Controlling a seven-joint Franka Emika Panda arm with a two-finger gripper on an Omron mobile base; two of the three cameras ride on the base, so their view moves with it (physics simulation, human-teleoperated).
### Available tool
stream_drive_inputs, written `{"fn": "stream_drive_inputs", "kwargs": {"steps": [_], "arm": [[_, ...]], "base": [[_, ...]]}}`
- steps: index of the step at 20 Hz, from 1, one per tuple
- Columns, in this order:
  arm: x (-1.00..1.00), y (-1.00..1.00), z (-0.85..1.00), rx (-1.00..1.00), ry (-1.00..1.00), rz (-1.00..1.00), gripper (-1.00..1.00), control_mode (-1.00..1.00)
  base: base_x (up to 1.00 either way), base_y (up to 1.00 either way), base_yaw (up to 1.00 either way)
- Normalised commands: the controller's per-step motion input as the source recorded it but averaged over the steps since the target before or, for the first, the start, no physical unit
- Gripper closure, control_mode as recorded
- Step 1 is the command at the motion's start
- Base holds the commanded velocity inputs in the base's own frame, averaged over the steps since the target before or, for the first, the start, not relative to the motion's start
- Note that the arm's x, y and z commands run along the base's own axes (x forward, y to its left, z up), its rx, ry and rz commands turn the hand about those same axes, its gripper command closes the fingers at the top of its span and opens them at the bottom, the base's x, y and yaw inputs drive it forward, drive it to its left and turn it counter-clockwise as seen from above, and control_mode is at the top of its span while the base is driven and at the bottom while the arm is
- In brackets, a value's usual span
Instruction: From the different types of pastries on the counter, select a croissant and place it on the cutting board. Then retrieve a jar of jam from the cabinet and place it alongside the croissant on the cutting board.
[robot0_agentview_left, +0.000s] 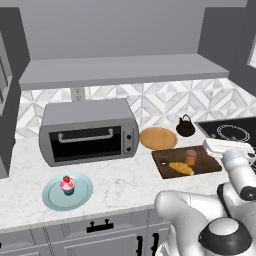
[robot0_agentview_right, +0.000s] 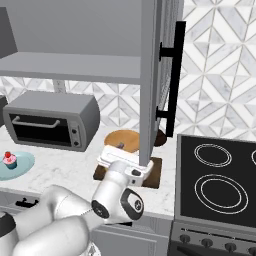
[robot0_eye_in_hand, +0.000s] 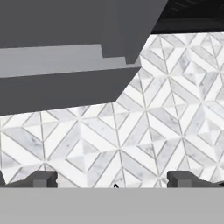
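already side by side on board (robot0_agentview_left: 210, 167): croissant (robot0_agentview_left: 181, 168), jar (robot0_agentview_left: 191, 157). tool (robot0_eye_in_hand: 112, 178) spread, empty, lifted off toward wall tiles (robot0_eye_in_hand: 153, 131).

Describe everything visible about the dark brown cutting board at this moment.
The flat, dark brown rectangular wooden cutting board lies on the white marble-patterned counter, right of the grey toaster oven and in front of the round tan plate. It looks like dark wood with a thin lighter edge. On it rest the small golden croissant and, just behind that, the upright orange-brown jar of jam. In the left base view the white arm overlaps its right end.
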Motion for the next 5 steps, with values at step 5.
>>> {"fn": "stream_drive_inputs", "kwargs": {"steps": [5], "arm": [[0.00,0.00,0.00,0.00,0.00,0.00,-1.00,-1.00]], "base": [[0.00,0.00,0.00]]}}
